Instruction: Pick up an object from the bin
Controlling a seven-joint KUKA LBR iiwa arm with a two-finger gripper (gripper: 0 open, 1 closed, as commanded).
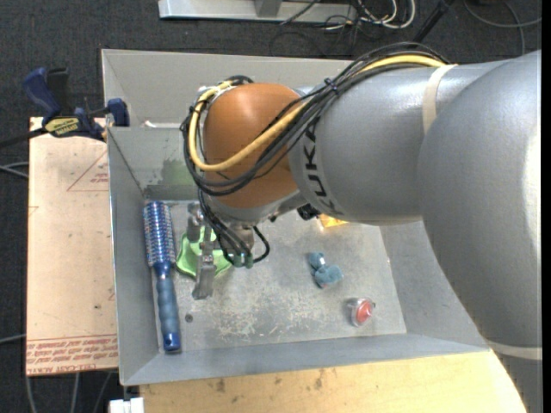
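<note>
The gripper [204, 269] is low in the left part of the bin [258, 338], at a flat lime-green thing [191, 261] that lies on the floor just beside a blue hairbrush [161, 265]. The brush lies along the left wall, so I judge the tool is held upright from above to keep off both. Whether it is open or closed I cannot tell, because the orange wrist cover [250, 140] hides much of it; it seems to touch the green thing. A teal piece [325, 271] and a small red and silver thing [360, 311] lie well apart to the right
</note>
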